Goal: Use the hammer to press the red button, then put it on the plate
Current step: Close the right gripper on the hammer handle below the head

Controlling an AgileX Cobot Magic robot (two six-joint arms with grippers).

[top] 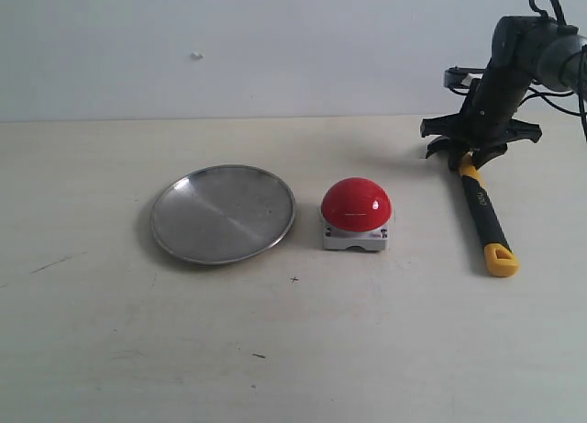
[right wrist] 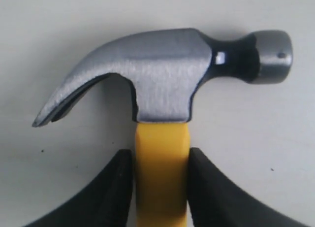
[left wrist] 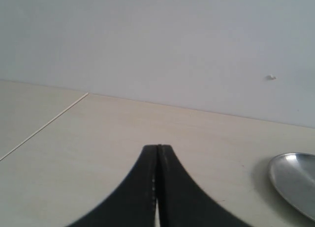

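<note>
In the exterior view, the silver plate (top: pixel 223 212) lies left of centre on the tabletop (top: pixel 293 350). The red button (top: pixel 356 203) is just to its right, not touching. The claw hammer (top: pixel 483 217) lies flat at the right, its yellow end toward the lower frame, with the right gripper (top: pixel 466 155) over its head end. In the left wrist view, the left gripper (left wrist: pixel 157 187) has its jaws pressed together and empty, well away from the plate. In the right wrist view, the jaws clasp the yellow handle just below the metal head.

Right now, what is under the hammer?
Only the table; the hammer lies flat on it. The right gripper clasps its yellow neck, and in the exterior view covers the head.
</note>
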